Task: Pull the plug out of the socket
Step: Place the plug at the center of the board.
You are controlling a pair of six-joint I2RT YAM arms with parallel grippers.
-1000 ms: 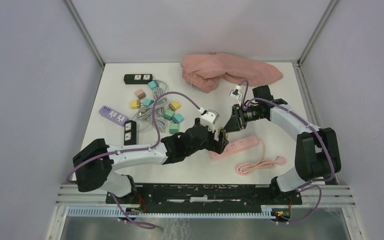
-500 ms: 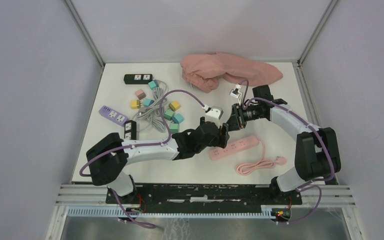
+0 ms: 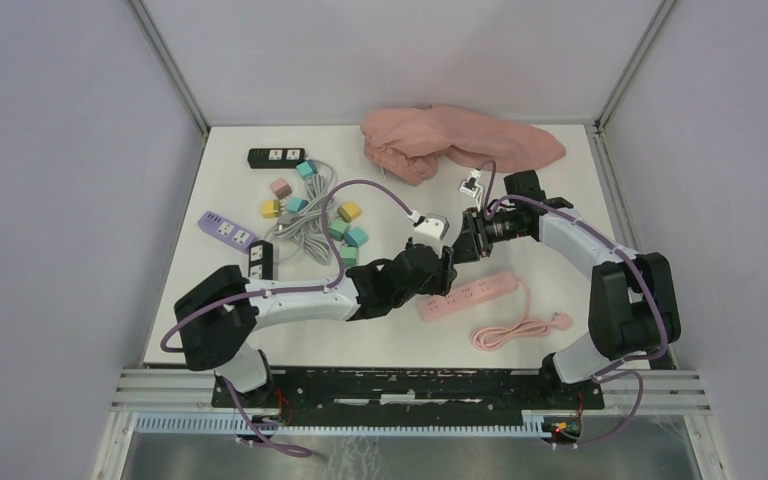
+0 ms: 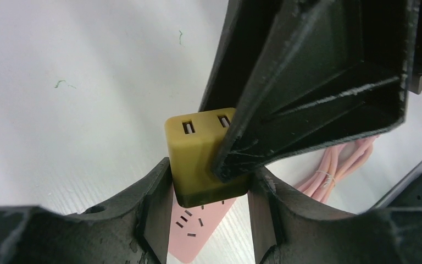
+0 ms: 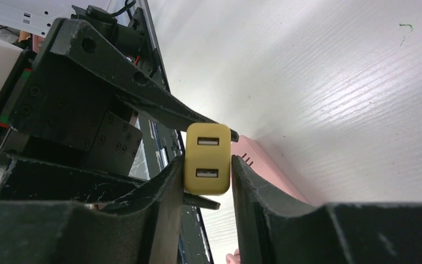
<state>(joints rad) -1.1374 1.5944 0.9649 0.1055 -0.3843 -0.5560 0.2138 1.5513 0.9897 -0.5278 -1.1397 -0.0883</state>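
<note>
From overhead, the two arms meet nose to nose just over the far side of the pink power strip (image 3: pixel 470 294), near its left end. The left gripper (image 3: pixel 447 268) and the right gripper (image 3: pixel 460 245) crowd each other so closely there that whatever sits between them is all but hidden. That view does show the rest of the table: the strip's pink cord (image 3: pixel 515 330) coiled on its near right, a pink cloth (image 3: pixel 460 140) well beyond it at the back, and a scatter of coloured cubes (image 3: pixel 345 225) with grey cable off to its left.

The wrist cameras show what the overhead view misses. From the right wrist, a yellow plug (image 5: pixel 207 157) is clamped between that gripper's two fingers. Its face with two slots points at the camera, and the end of the pink strip shows just behind it to the right. From the left wrist, the same yellow block sits low between the left gripper's fingers (image 4: pixel 156 203), which press against its two sides. One broad black finger of the right gripper (image 4: pixel 307 71) lies across its upper right corner, so both grippers have hold of it from different directions. Below the block in this view the strip's socket holes are in plain sight.

The plug is held well clear of the strip.
</note>
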